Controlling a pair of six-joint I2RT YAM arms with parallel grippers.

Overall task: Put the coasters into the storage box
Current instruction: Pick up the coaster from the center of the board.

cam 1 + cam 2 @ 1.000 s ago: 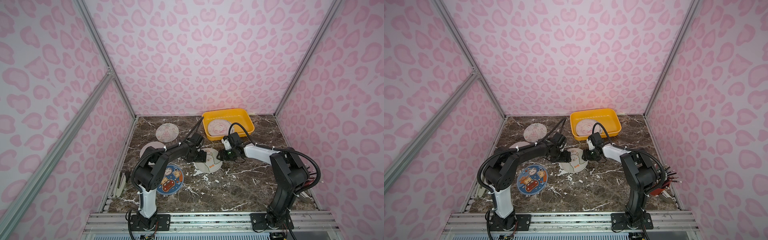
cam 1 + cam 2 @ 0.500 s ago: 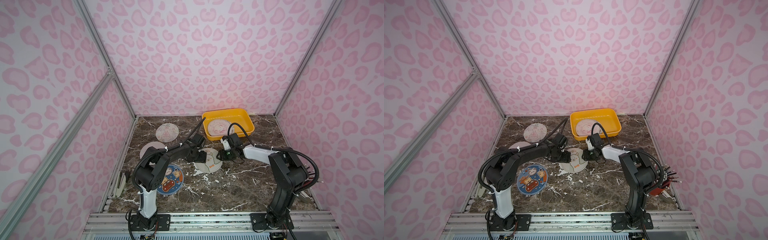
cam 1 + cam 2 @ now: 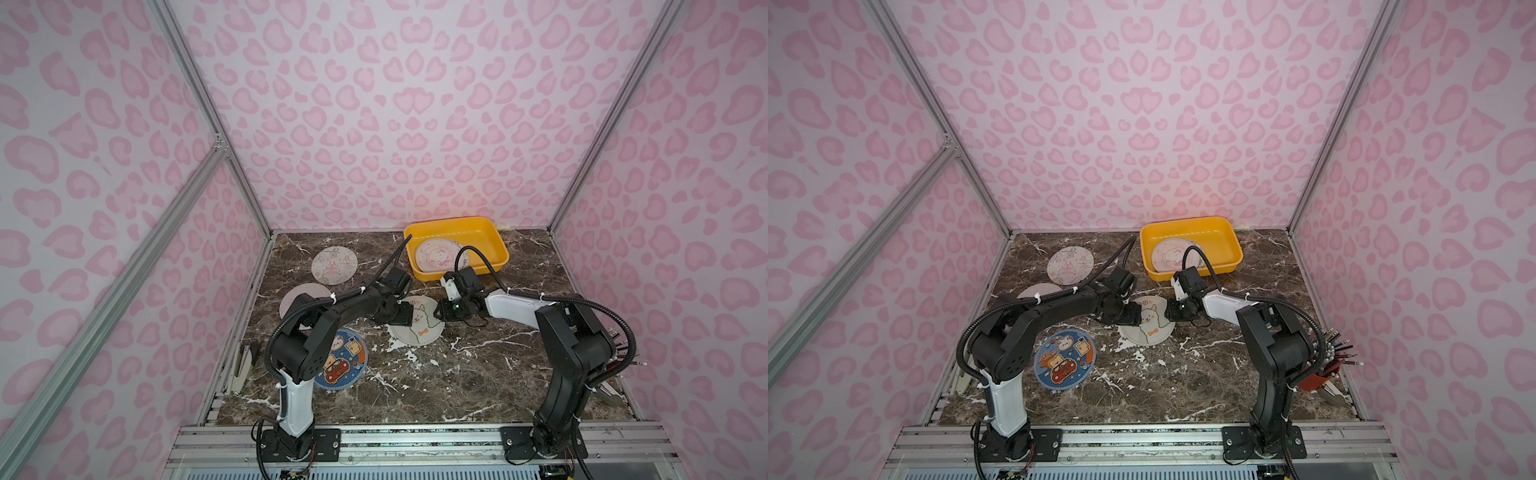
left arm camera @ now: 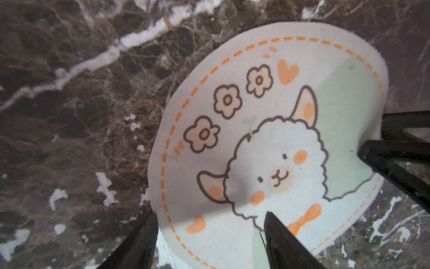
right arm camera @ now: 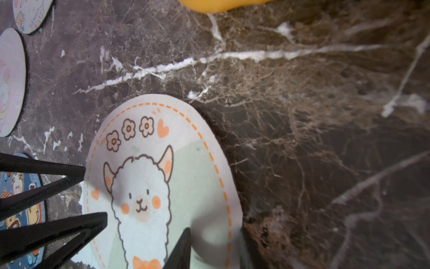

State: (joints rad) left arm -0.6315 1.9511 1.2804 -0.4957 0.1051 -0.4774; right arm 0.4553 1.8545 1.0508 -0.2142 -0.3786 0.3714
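With the box (image 3: 478, 243) at its 1 o'clock, the alpaca coaster (image 3: 417, 328) is being steadied at 9 o'clock by the left gripper (image 3: 406, 318), jaws apart, seemingly so its 3 o'clock rim can be taken by the right gripper (image 3: 437, 312); clamping there cannot be told.

This looks like a robotics lab cell, not a home or a shop. A marble-patterned tabletop (image 3: 415, 374) is boxed in on three sides by wall panels (image 3: 374, 124) printed with pink blotches. The panels are held in bare aluminium posts (image 3: 193, 87) that rise from the tabletop's far corners. Along the tabletop's near edge runs a slotted aluminium rail (image 3: 415, 440). Two black-and-white robot arms are bolted to it, the left arm (image 3: 297, 399) and the right arm (image 3: 569, 374), both trailing cables. At the tabletop's near right corner stands what seems to be a red cup of pencils (image 3: 1318, 379), partly hidden behind the right arm.
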